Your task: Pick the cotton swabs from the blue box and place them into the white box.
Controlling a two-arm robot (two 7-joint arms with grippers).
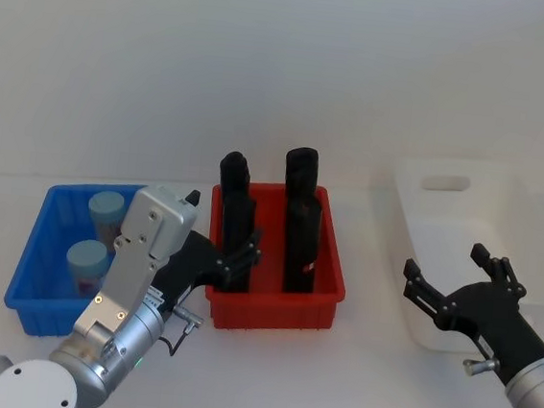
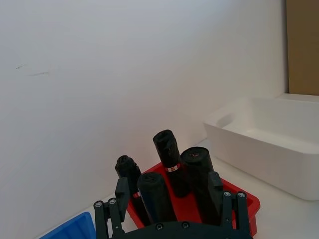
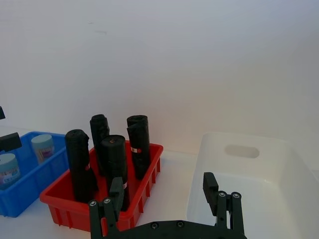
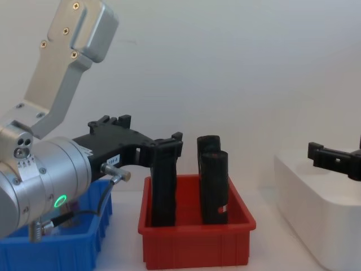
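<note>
Standing upright in the blue box [image 1: 29, 272], directly left of the red bin [image 1: 271, 312]: two jars of cotton swabs [image 1: 86, 261], lids up, long axis vertical, one toward the front and one just behind it. Set well to the right of the red bin: the white box [image 1: 417, 194], with no jar seen inside.

Hovering at the red bin's left wall, about level with the tops of the black blocks [image 1: 297, 216]: the left gripper [image 1: 246, 257], fingers spread and holding nothing. Aimed across the red bin, so away from the jars. Very close to the nearest block; cannot tell whether touching it.

Hanging above the worktop [image 1: 362, 367] to the right of the red bin, in front of the white box: the right gripper [image 1: 445, 261], fingers likewise spread and empty.

Judged much the nearer arm: the left, with the blue box alongside its forearm, whereas the whole red bin separates the right gripper from the jars. From the left fingertips, jars lying back and to the left, lower down, on the far side of the red bin's left wall.

Probably calls for drawing back leftward off the red bin, tipping the fingers downward over the blue box, then descending along a jar's vertical axis to straddle it. Worth watching: the tall blocks beside the fingers during the swing.
</note>
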